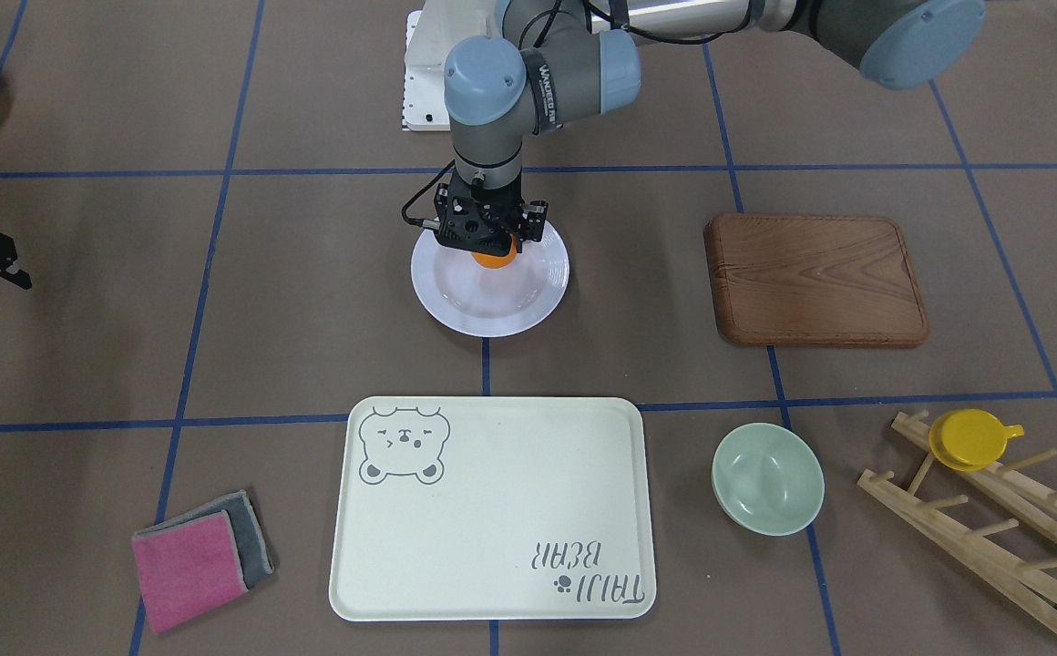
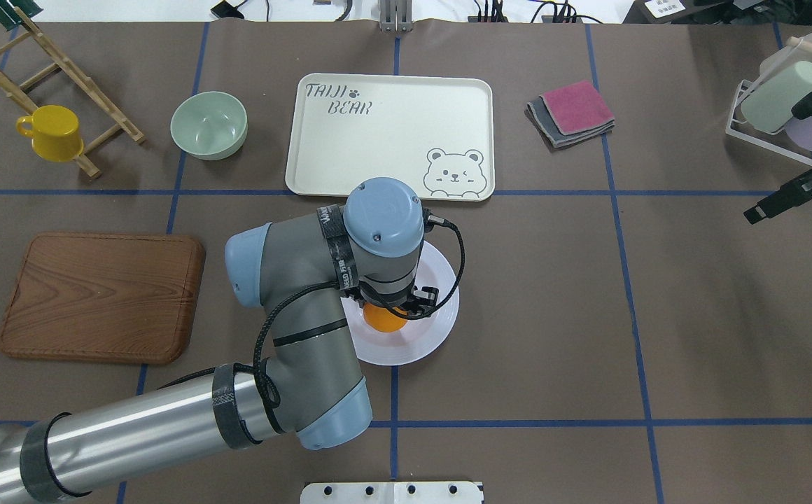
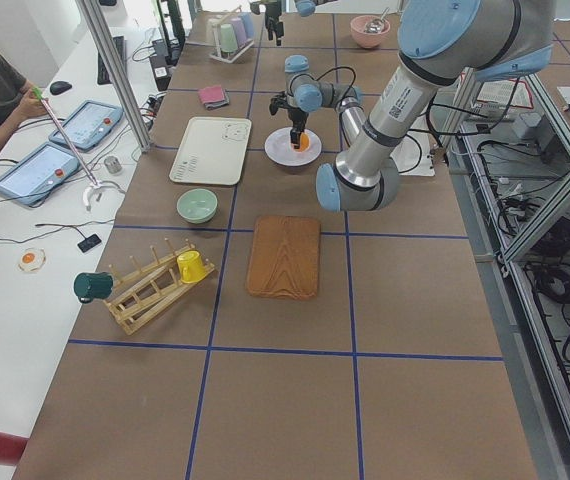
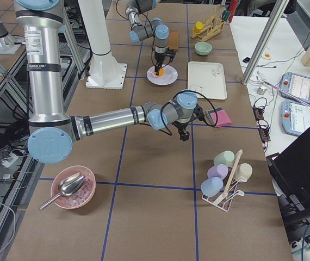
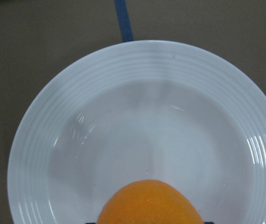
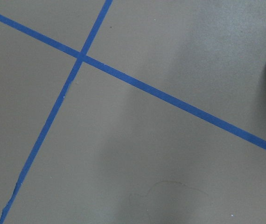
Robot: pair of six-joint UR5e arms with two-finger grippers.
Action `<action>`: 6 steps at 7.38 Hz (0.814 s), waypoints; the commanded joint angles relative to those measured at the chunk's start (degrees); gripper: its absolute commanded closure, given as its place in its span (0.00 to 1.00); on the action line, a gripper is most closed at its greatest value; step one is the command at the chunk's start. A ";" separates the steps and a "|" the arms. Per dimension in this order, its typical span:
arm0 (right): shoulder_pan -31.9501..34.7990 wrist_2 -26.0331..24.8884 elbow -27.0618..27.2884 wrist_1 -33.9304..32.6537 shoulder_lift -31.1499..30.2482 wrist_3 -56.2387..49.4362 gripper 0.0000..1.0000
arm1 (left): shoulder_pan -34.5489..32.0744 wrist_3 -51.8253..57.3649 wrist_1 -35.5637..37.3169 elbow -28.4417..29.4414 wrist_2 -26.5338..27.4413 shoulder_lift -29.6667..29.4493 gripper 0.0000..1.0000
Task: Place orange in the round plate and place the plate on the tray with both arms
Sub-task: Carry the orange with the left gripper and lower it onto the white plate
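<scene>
Worktop: brown worktop point(image 1: 310, 301) crossed by blue tape lines into large squares.
Round plate: white round plate point(image 1: 456, 310) with a ridged rim, flat on the worktop near its middle, on the robot's side of the tray.
Orange: the orange point(image 1: 494, 257) sits low over the plate's hollow, toward the rim nearest the robot. Whether it touches the plate cannot be told.
Tray: cream tray point(image 1: 492, 510) with a bear drawing lies across the worktop from the robot. A strip of bare worktop separates its edge from the plate's rim.
Room on the robot's left: a wooden board point(image 1: 815, 278) lies well apart from the plate. A pale green bowl point(image 1: 767, 478) stands just beside the tray, and a wooden rack point(image 1: 993, 528) holds a yellow cup point(image 1: 970, 439).
Room on the robot's right: bare worktop beside the plate. Folded pink and grey cloths point(image 1: 200, 551) lie near the tray's end.
Left arm: the left arm point(image 2: 294, 280) comes in low, bends at the elbow, and its wrist points straight down over the plate.
Left jaws: closed on the orange.
Right arm: the right arm point(image 4: 111, 118) stretches out over bare worktop, well apart from plate and tray, near a cup stand point(image 2: 777, 98).
Right jaws: open.
</scene>
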 commanded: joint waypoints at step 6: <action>-0.45 0.05 -0.32 0.00 0.03 0.04 0.00 | -0.11 0.97 -0.87 7.58 0.27 -3.99 0.58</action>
